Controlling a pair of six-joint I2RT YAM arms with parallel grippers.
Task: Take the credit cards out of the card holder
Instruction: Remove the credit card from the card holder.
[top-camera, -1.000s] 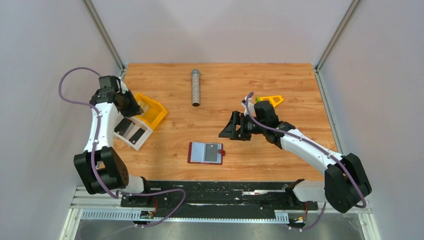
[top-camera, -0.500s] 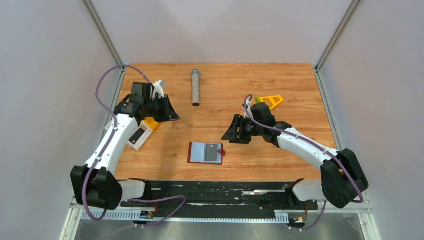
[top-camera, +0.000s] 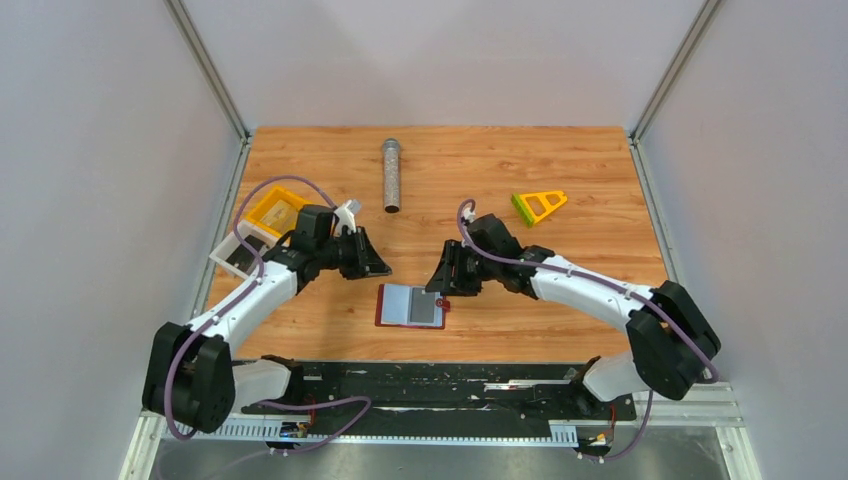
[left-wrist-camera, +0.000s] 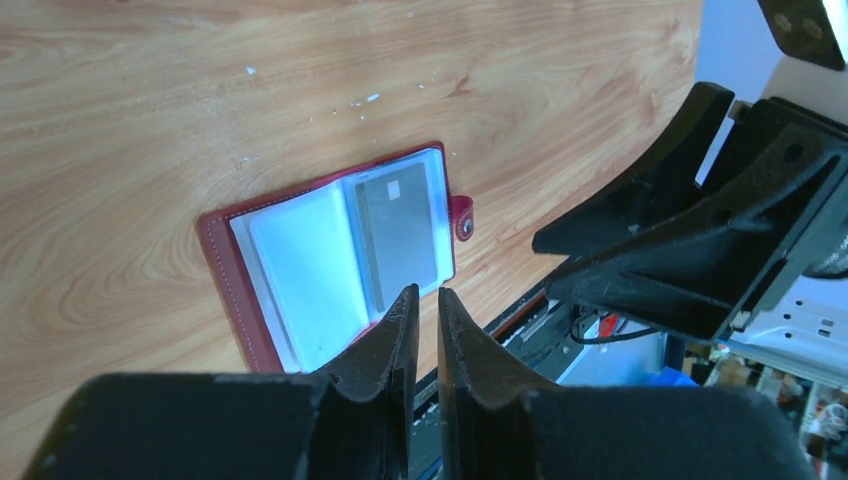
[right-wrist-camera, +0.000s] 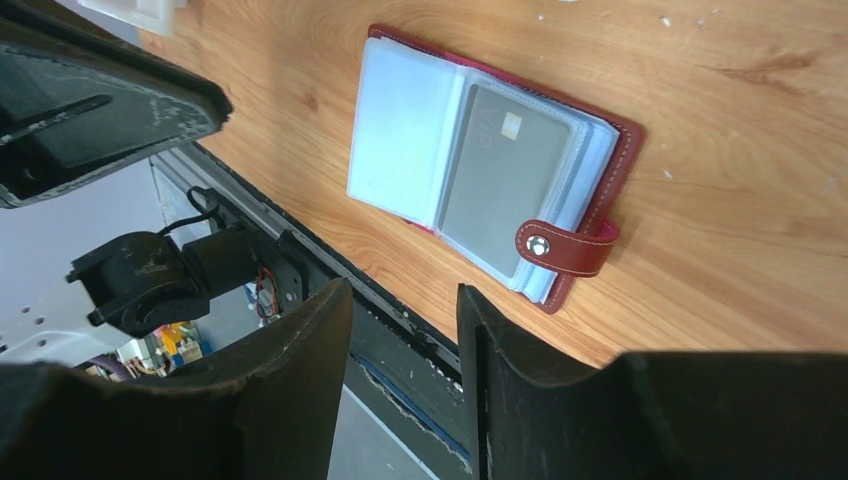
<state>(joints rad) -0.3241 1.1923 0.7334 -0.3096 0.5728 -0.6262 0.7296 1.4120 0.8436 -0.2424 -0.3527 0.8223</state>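
The card holder lies open and flat on the worktop, close to the near edge and about midway along it. Its dark-red cover faces down and its pale blue-grey pockets face up. A grey card sits inside the right-hand pocket, behind the clear sleeve. The left-hand pocket looks blank. The snap tab sticks out at the holder's right edge and folds over the pocket stack just beside the card.

The left pincer hangs above the wood just past the holder's far left corner. Its fingers are drawn almost together with only a slit between them, and there is nothing in it. The right pincer is at the holder's far right corner, over the snap tab, with its fingers partly open and empty. The two pincers face each other across the holder, close together.

Well away toward the far edge lies a metal cylinder. A yellow-green triangular piece rests toward the right edge. A yellow tray and a white tray sit by the left edge, partly hidden behind the left arm.
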